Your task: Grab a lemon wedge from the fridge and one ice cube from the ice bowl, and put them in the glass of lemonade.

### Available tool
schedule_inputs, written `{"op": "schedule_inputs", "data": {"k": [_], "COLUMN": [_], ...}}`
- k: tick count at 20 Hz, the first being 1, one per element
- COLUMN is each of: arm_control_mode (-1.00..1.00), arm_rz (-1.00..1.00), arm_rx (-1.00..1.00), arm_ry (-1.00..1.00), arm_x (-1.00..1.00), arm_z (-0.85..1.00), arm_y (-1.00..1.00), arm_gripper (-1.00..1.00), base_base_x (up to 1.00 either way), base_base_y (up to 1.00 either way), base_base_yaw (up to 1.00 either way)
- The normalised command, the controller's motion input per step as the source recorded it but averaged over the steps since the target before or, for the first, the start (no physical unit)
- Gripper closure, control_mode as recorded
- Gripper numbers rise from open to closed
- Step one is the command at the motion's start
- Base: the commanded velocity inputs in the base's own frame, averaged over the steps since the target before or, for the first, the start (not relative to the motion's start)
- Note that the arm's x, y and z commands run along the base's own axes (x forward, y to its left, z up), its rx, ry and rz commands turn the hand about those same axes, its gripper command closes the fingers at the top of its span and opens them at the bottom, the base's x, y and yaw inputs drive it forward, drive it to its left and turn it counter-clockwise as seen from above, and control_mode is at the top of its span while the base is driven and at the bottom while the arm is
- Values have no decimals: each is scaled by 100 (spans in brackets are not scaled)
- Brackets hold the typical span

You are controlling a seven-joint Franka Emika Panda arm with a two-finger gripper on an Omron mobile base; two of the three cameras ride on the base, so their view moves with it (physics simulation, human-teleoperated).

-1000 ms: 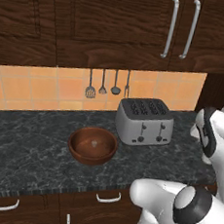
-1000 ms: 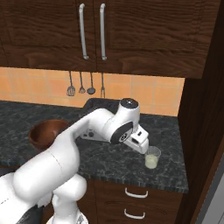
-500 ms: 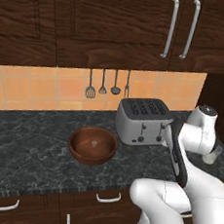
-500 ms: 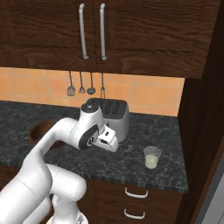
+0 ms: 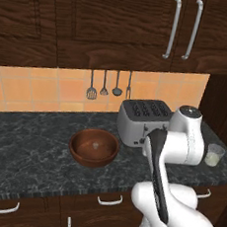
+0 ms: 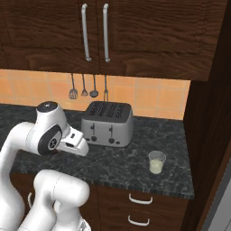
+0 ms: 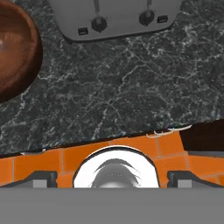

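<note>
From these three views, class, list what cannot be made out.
- Ice bowl, left base view: the pale speck inside is too small to identify.
- Ice bowl, hand view: cut off by the frame edge.
- Glass of lemonade, hand view: out of frame.

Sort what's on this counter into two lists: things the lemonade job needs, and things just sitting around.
Needed for the job:
- ice bowl
- ice cube, a pale speck inside the bowl
- glass of lemonade

Just sitting around:
- toaster
- hanging utensils on the tiled wall
- upper cabinets
- drawers below the counter
</note>
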Motion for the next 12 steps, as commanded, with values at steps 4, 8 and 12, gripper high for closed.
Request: {"op": "schedule_inputs", "data": {"k": [4,8,12], "arm_control_mode": [-100,-100,100], "arm_rz": [2,0,0], "arm_rx": [0,1,0], "arm_ry": [-13,1,0], "arm_x": [-40,3,0], "arm_z": [12,0,0], "arm_y": [21,-3,0], "arm_gripper": [-100,-100,-100], "base_base_x": [0,0,-53], "base_base_y": [0,0,-12], "base_base_yaw": [0,0,-1]}}
